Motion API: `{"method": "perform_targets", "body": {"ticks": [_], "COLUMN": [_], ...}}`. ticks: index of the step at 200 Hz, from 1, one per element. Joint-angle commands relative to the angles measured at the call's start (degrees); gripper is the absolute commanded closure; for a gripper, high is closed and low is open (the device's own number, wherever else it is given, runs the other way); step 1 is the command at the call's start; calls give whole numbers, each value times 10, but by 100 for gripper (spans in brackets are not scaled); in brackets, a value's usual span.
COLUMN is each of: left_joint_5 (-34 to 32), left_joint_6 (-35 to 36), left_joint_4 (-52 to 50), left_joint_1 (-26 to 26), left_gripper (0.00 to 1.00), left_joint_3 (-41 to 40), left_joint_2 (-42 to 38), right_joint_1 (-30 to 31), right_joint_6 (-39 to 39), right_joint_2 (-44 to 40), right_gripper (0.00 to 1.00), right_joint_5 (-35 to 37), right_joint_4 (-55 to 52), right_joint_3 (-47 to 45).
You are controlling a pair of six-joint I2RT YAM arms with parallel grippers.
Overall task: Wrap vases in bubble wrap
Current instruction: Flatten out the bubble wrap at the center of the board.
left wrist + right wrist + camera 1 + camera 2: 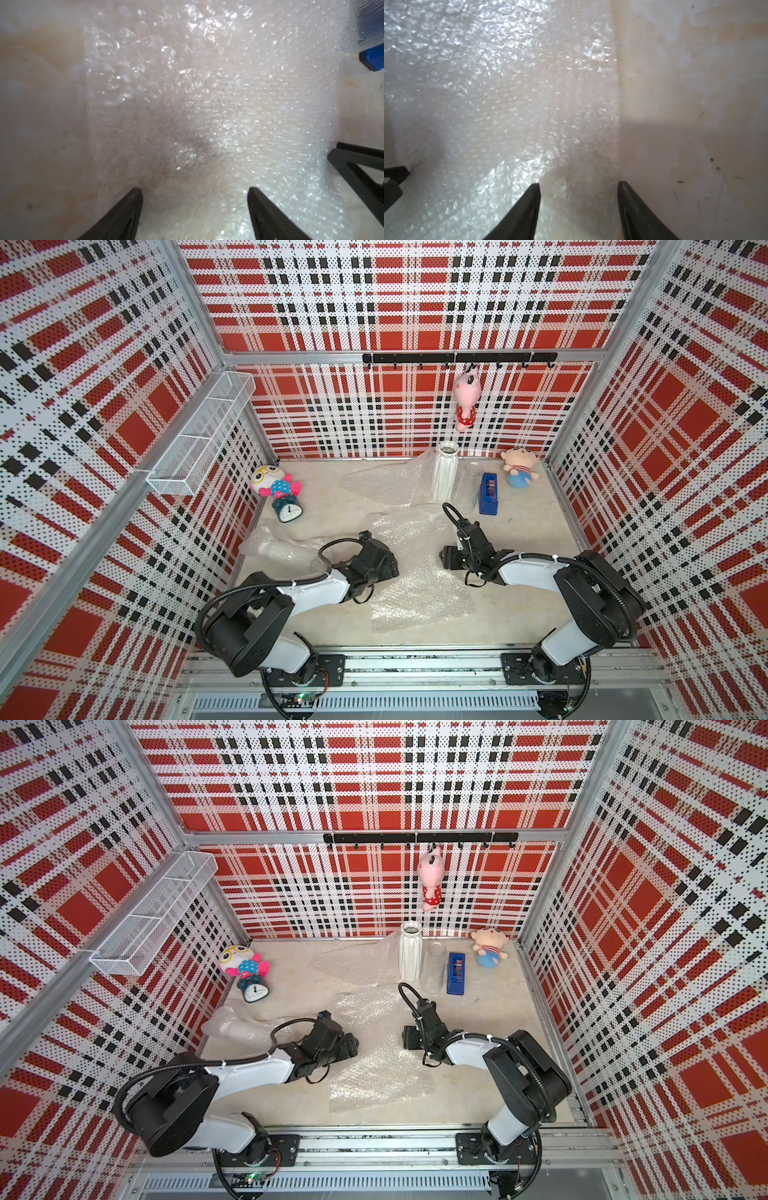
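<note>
A tall white ribbed vase (pixel 445 470) (pixel 410 950) stands upright at the back, with a clear glass cylinder vase (pixel 469 488) (pixel 434 968) beside it. A sheet of bubble wrap (pixel 415 576) (pixel 374 1060) lies flat on the middle of the table. My left gripper (pixel 392 568) (pixel 195 190) is low over its left part, open, with only wrap between the fingers. My right gripper (pixel 444 558) (pixel 579 184) is open too and straddles the sheet's right edge, one finger over wrap and the other over bare table. Another sheet (pixel 386 485) lies behind, and a crumpled one (pixel 282 547) sits at the left.
A blue tape dispenser (pixel 488 493) (pixel 372 58) stands right of the glass vase. Plush toys (pixel 274 485) (pixel 519 468) sit in the back corners, with an alarm clock (pixel 289 510) by the left one. A wire basket (pixel 199 435) hangs on the left wall and a pink plush (pixel 467 402) on the hook rail.
</note>
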Motion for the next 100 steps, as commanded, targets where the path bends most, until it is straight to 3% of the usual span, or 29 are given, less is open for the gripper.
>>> {"method": "perform_targets", "body": {"ticks": [1, 19, 59, 100], "left_joint_5": [27, 26, 59, 86], "left_joint_6": [0, 44, 96, 89], "left_joint_4": [15, -7, 12, 27], "left_joint_1": [61, 98, 113, 131], "left_gripper": [18, 18, 20, 23], "left_joint_3": [1, 62, 188, 241], "left_joint_2": [-28, -18, 46, 159], "right_joint_1": [-1, -1, -1, -1], "right_joint_6": [-24, -26, -38, -36], "right_joint_2": [2, -11, -65, -81], "right_gripper": [36, 35, 34, 34], "right_joint_5": [-7, 3, 28, 32], "right_joint_4": [-2, -17, -28, -24], "right_joint_3": [15, 25, 23, 22]}}
